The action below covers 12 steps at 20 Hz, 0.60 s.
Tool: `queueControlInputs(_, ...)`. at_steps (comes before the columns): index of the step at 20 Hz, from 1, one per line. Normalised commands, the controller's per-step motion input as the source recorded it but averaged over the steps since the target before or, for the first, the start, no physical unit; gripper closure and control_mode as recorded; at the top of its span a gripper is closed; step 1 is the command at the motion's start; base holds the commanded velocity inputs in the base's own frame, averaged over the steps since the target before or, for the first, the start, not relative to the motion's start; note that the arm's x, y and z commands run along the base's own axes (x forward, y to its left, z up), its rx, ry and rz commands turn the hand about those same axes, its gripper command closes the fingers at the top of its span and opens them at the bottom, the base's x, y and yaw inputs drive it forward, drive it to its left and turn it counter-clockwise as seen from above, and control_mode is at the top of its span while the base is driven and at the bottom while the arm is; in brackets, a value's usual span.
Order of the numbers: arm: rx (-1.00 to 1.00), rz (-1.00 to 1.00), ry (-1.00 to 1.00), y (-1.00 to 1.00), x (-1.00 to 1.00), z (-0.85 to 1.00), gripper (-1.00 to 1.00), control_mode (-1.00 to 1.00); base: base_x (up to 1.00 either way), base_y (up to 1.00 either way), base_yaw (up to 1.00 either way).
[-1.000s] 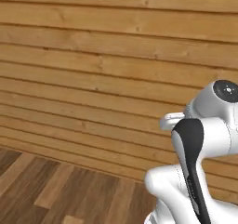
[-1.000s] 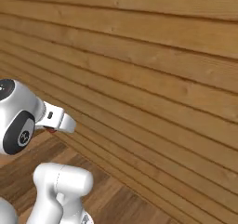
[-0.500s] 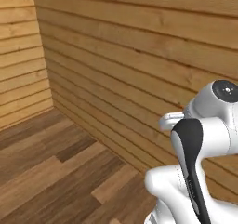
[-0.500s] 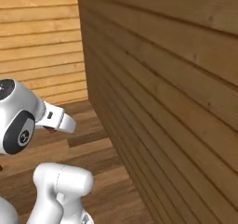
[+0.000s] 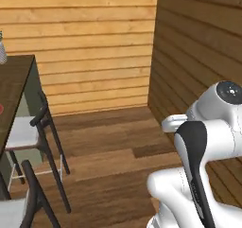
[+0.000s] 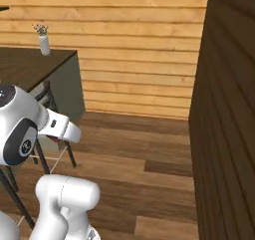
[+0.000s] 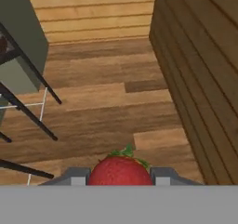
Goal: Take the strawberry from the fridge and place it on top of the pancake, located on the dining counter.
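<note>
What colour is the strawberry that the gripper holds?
The strawberry is bright red with small green leaves on top; the hand view shows it best.

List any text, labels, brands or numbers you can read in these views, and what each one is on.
None: there is no readable text in any view.
The plank walls, the floor, the dining counter and the stools carry no writing.
The small pale vase on the counter is too small and blurred to tell whether it has a label.
The strawberry between the gripper fingertips has no markings.
</note>
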Motion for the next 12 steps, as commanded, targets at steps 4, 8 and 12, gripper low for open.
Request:
queueControlInputs(4,0.00,0.00,0.00,0.00,0.00,0.00,1.00,1.00,0.75,0.00,0.73)
queueControlInputs(8,0.00,0.00,0.00,0.00,0.00,0.00,1.00,1.00,1.00,0.00,0.69)
queueControlInputs(12,0.00,0.00,0.00,0.00,0.00,0.00,1.00,1.00,1.00,-0.36,0.62)
